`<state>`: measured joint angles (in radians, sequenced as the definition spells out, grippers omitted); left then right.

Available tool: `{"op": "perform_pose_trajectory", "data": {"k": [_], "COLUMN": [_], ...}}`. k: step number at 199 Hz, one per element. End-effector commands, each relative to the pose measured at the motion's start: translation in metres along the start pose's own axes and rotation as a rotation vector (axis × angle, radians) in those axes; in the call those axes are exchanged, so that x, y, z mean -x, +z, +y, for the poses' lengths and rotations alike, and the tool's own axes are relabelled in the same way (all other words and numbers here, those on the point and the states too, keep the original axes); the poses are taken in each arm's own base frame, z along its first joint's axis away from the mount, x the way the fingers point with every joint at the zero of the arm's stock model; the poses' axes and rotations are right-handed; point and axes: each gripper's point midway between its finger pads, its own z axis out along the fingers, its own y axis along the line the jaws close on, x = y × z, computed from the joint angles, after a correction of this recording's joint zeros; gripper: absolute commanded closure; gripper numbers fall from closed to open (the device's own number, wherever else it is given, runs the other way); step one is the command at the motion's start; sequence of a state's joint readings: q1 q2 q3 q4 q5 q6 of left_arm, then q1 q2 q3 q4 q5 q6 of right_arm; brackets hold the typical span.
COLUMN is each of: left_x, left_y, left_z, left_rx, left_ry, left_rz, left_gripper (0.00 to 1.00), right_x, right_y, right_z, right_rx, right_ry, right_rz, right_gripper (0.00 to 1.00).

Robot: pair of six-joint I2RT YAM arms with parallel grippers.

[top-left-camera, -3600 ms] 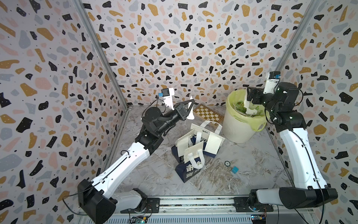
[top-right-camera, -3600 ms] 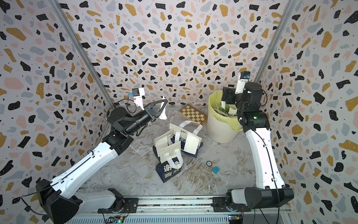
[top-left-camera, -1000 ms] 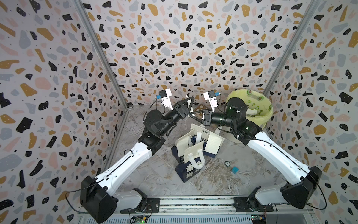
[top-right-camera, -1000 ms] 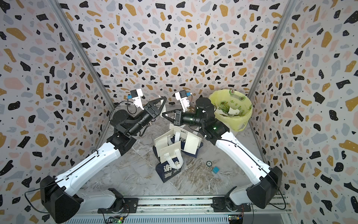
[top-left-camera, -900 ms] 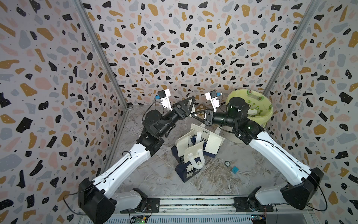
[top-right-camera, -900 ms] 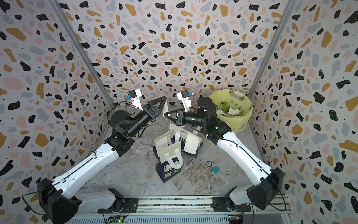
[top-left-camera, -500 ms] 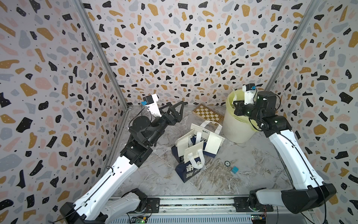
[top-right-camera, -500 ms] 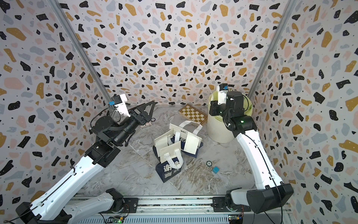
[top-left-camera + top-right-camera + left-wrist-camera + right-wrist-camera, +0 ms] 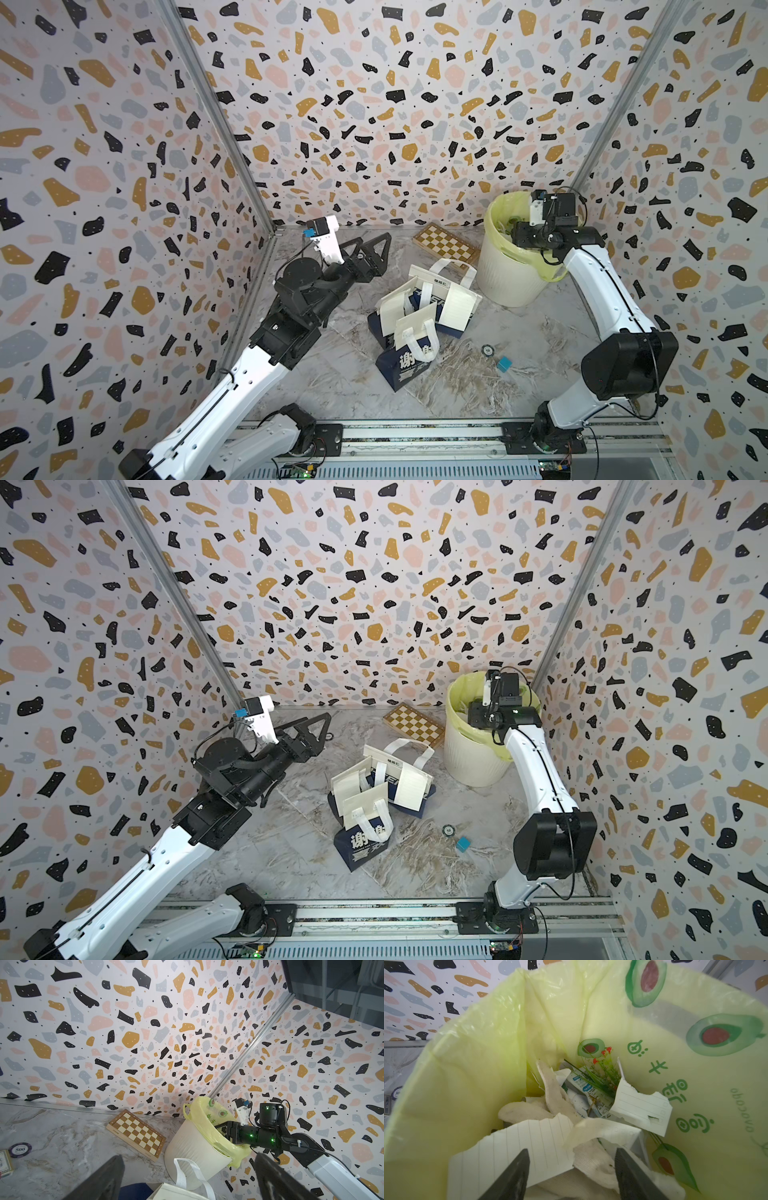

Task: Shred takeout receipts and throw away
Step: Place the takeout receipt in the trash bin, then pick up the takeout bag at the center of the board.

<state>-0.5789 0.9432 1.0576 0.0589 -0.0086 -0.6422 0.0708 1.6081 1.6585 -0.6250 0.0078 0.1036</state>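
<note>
Torn lined paper pieces [image 9: 529,1147] lie inside the yellow-lined bin [image 9: 503,274], loose beneath the right fingers [image 9: 512,1176], which stand apart and empty, while the left fingers [image 9: 104,1180], spread wide, hold nothing above the tabletop [image 9: 332,374].

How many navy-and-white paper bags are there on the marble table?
3 navy-and-white paper bags, huddled mid-table: the rear bag nearest the cream bin, the left bag, the front bag with white characters. More may be hidden among them.

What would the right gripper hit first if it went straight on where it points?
Probably the torn lined paper lying in the yellow-lined bin, ahead of its open jaws; depth is unclear.
</note>
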Motion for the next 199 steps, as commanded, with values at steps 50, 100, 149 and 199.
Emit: {"op": "perform_pose_trajectory", "data": {"k": [50, 100, 149, 199], "left_x": [-0.004, -0.018, -0.045, -0.074], "left_y": [0.011, 0.008, -0.018, -0.043], "left_z": [-0.024, -0.031, -0.017, -0.014], "left_rx": [-0.125, -0.17, -0.127, -0.156], "left_ry": [0.058, 0.091, 0.174, 0.235], "left_rz": [0.052, 0.131, 0.263, 0.403], "left_gripper": [0.04, 0.07, 0.11, 0.17], "right_x": [0.048, 0.065, 0.062, 0.007], "right_y": [-0.058, -0.094, -0.143, -0.204], "right_z": [0.007, 0.024, 0.072, 0.18], "right_rx": [0.066, 0.227, 0.437, 0.764], "right_ry": [0.026, 0.044, -0.041, -0.492], "right_rz": [-0.173, -0.276, -0.397, -0.515], "right_gripper": [0.23, 0.24, 0.3, 0.31]}}
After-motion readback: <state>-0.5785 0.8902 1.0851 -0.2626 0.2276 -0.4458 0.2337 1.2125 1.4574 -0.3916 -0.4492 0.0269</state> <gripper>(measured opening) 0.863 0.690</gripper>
